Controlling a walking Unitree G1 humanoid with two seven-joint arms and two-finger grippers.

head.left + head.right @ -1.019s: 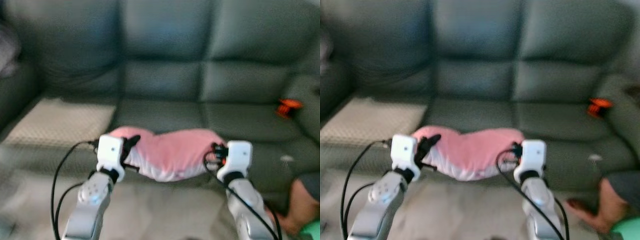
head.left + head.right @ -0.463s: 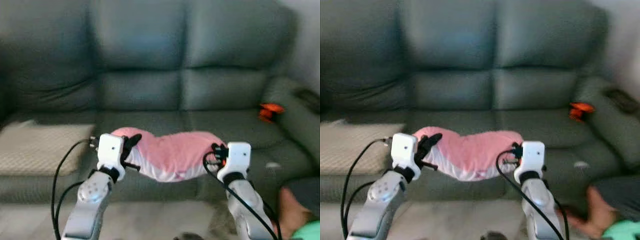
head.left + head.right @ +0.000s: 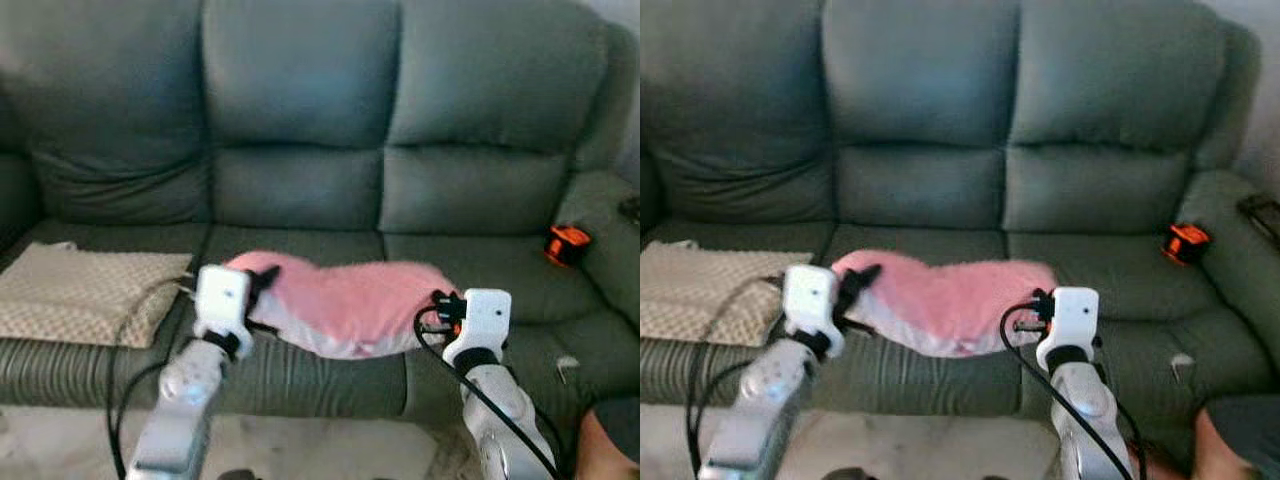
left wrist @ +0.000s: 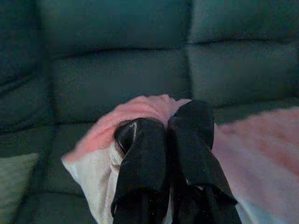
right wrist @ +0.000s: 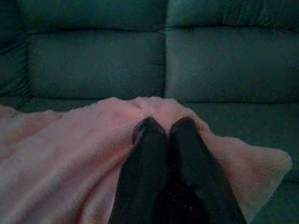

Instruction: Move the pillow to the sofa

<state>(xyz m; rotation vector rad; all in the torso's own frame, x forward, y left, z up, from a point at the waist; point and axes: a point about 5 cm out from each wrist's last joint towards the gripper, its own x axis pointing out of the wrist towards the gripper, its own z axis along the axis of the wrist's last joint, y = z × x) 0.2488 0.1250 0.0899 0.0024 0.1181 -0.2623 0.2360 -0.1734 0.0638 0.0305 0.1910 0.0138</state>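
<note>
A grey-green three-seat sofa (image 3: 330,130) is seen directly ahead, its seat cushions running across the scene and its armrest rising at the robot's right. A beige textured mat (image 3: 85,290) is laid on the seat cushion outboard of the left gripper. A small orange and black object (image 3: 566,243) is seen on the seat beyond and outboard of the right gripper, near the armrest. A pale floor is visible below the sofa front.

Both silver arms are extended forward and slightly upward from the lower edge, wrists level with one another, black cables looped beneath each.

The left gripper (image 4: 163,128) is closed on the pink pillow (image 3: 345,305) at its left end. In the left wrist view the two black fingers (image 4: 140,158) are pressed side by side with almost no gap, pillow fabric bunched up around their tips, pink above and white below.

The right gripper (image 5: 163,128) is likewise clamped on the pillow's right end. Its fingers (image 5: 189,158) are seen nearly together, pink fleece gathered at the tips and spreading away on both sides.

The pillow is stretched between the two grippers, sagging a little in the middle, its white underside showing along the lower edge. It is positioned over the front part of the middle seat cushion; whether it is resting on the cushion or held just above it cannot be determined.
</note>
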